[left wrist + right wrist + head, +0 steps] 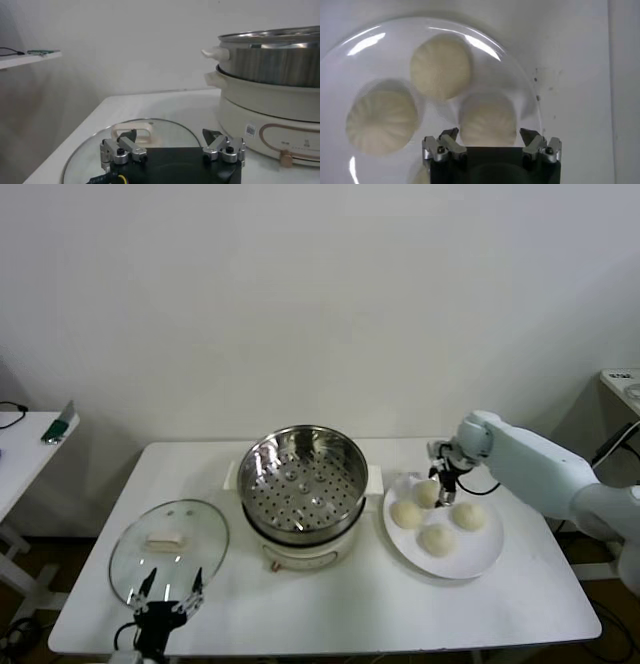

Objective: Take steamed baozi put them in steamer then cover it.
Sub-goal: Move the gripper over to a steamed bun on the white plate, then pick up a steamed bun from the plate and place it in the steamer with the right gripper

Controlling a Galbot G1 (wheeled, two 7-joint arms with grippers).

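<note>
Four cream-white steamed baozi lie on a white plate (482,566) to the right of the steamer (303,474), whose shiny perforated basket holds nothing. My right gripper (443,487) is low over the plate's far side, open, its jaws straddling one baozi (487,120) with small gaps either side. Two more baozi (440,67) (381,122) lie beyond it in the right wrist view. The head view shows the other baozi at left (406,514), right (467,516) and front (437,540). My left gripper (170,589) hangs open over the near edge of the glass lid (170,549).
The glass lid (90,155) with its white handle (120,131) lies flat on the table left of the steamer (280,60). The steamer's white pot base (270,125) faces the table's front. A side table (20,449) stands at far left.
</note>
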